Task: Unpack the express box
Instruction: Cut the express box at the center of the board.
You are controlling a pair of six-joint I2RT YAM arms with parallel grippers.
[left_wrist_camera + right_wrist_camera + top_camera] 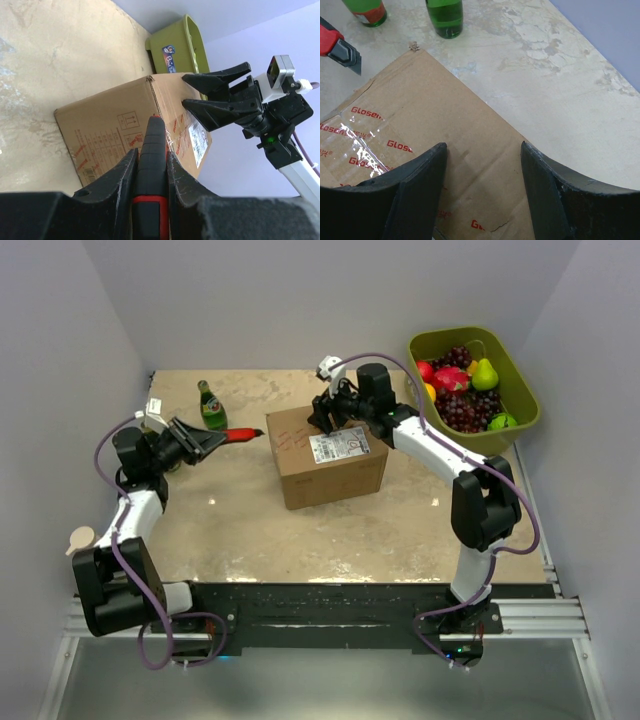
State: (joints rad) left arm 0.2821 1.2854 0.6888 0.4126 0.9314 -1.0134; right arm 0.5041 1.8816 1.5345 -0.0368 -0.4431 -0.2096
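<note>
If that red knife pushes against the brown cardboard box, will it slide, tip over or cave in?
Probably slides rather than tips: the box sits low and wide on a smooth table. Its corrugated walls look stiff, though the taped top may give slightly. The open right claw at its far edge might steady it.

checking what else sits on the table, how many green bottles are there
2. One green bottle stands on the table past the express box corner; a red-labelled green bottle stands beside it, cropped by the frame. Others could be hidden behind the arms.
</note>
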